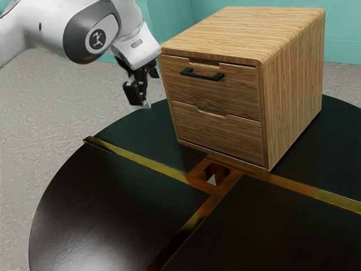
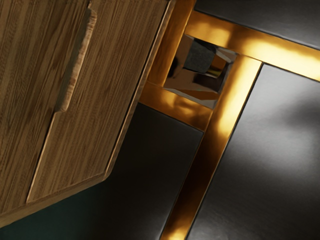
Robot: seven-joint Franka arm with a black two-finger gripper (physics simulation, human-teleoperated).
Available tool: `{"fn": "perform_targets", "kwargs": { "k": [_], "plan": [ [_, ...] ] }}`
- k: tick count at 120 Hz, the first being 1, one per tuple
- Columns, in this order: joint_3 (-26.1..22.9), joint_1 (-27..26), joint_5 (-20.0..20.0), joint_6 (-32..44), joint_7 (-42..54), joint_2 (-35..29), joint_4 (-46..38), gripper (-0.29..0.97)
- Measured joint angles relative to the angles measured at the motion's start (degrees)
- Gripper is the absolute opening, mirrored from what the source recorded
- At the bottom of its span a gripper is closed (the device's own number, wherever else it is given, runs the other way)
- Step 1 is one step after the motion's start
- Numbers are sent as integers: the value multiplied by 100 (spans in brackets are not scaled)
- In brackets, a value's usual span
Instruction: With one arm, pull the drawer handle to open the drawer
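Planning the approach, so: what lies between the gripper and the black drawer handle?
Nothing stands there. In the exterior view, only open air and bare wood of the top drawer separate the gripper from the handle.

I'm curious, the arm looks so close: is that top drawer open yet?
Shut. The top drawer sits with its front flush in the cabinet.

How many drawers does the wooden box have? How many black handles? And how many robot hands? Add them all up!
Drawers: 2 (upper drawer, lower drawer)
Black handle: 1, on the upper drawer
Gripper: 1
Total: 4
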Motion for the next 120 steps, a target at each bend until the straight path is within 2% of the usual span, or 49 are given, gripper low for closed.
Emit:
{"fn": "perform_targets", "kwargs": {
  "k": [26,57,120],
  "plan": [
    [-339,-114,104,409,603,335,274,66],
    [-324,-44,147,916,1125,758,614,66],
    [-360,-28,156,1409,1694,1046,766,66]
  ]
}}
